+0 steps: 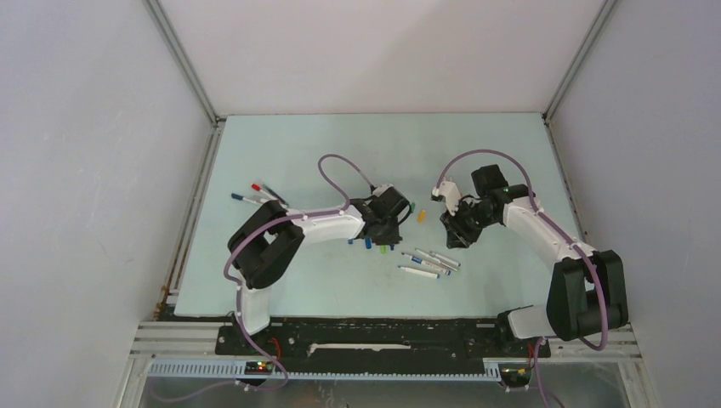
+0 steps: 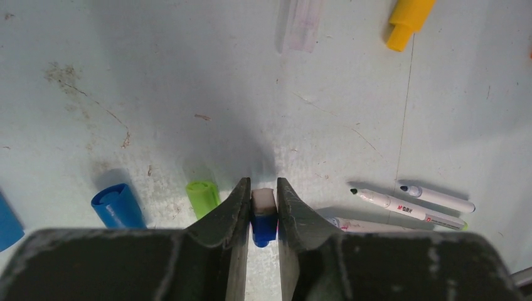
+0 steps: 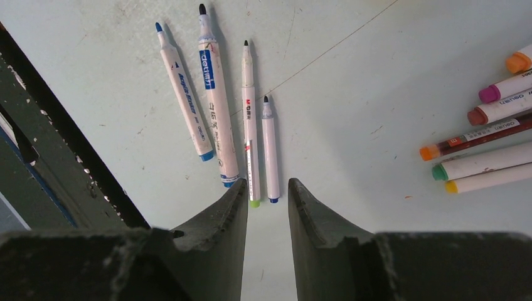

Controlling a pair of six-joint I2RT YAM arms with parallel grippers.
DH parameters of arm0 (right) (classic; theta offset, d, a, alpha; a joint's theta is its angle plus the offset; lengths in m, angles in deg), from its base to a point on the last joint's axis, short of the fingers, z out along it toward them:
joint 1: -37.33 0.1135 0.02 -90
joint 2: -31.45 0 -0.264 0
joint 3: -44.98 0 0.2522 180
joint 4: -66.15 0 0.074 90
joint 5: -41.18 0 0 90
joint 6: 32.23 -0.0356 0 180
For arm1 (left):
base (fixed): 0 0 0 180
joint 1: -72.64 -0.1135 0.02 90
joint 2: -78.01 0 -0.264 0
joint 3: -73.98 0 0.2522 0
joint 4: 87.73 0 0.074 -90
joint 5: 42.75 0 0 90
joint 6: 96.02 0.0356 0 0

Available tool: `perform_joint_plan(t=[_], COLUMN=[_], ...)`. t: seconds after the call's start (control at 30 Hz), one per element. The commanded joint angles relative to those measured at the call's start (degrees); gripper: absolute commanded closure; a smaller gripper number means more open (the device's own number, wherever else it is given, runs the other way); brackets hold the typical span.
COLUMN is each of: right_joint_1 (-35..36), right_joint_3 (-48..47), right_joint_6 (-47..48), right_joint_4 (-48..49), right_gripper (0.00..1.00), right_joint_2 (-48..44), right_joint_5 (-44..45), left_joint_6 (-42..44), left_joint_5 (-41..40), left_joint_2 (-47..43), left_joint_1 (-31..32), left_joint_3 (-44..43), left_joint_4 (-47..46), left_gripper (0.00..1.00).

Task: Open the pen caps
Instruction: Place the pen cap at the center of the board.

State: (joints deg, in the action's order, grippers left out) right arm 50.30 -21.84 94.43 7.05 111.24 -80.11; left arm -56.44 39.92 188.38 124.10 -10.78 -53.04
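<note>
Part-way through, I'd say. The left arm reaches in over the middle of the counter (image 1: 340, 144), and the left gripper (image 2: 263, 185) is clamped down on a blue cap (image 2: 263, 229) right above the surface. A pale stub sits at that cap's far end and I can't make out what it is. The right gripper (image 3: 267, 183) hangs low with a narrow gap between its fingers and nothing in it.

Just ahead of it lie four bare pens (image 3: 216, 94) side by side, tips exposed, so those are done. Off to its right is a fan of six uncapped pens (image 3: 502, 108) with orange, magenta, brown, green and yellow ends, which I judge to be done as well. Three more pens (image 1: 258, 194) lie well apart near the left edge; from above they are too small for me to say whether they are capped.

Loose caps lie around the left gripper: a yellow cap (image 2: 409, 22) further out, a loose blue cap (image 2: 117, 205) and a green cap (image 2: 202, 197) just beside the fingers. Roughly three quarters off, then, by my count.

The cell is closed in by plain white walls (image 1: 383, 51) on three sides, with metal framing in the corners. The counter is a pale blue-green sheet, matte, with a thin scratch line across it, and it is grubby in places: brownish scuffs (image 2: 69, 75) and small specks show in the left wrist view.
</note>
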Motion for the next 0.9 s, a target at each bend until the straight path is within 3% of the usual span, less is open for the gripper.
perform_joint_plan(t=[0.0, 0.5, 0.73, 0.87], right_joint_1=[-0.4, -0.8, -0.9, -1.0], right_joint_3=[-2.1, -2.1, -2.1, -2.1], right_joint_6=[0.6, 0.7, 0.9, 1.0], right_joint_4=[-0.3, -0.4, -0.6, -0.8], right_gripper=[0.68, 0.68, 0.67, 0.67], right_joint_2=[-1.8, -2.2, -2.3, -2.5], right_joint_5=[-1.1, -1.6, -1.9, -2.2], left_joint_6=[1.7, 3.7, 7.1, 9.5], left_joint_5=[-0.6, -1.8, -4.9, -8.7], left_joint_2=[0.7, -1.8, -8.4, -16.2], left_joint_1=[-0.2, -0.2, -0.2, -0.2], left_joint_3=[-3.1, -4.7, -5.0, -0.1], left_joint_4=[2.5, 4.1, 5.4, 2.4], left_gripper=[0.76, 0.72, 0.57, 0.51])
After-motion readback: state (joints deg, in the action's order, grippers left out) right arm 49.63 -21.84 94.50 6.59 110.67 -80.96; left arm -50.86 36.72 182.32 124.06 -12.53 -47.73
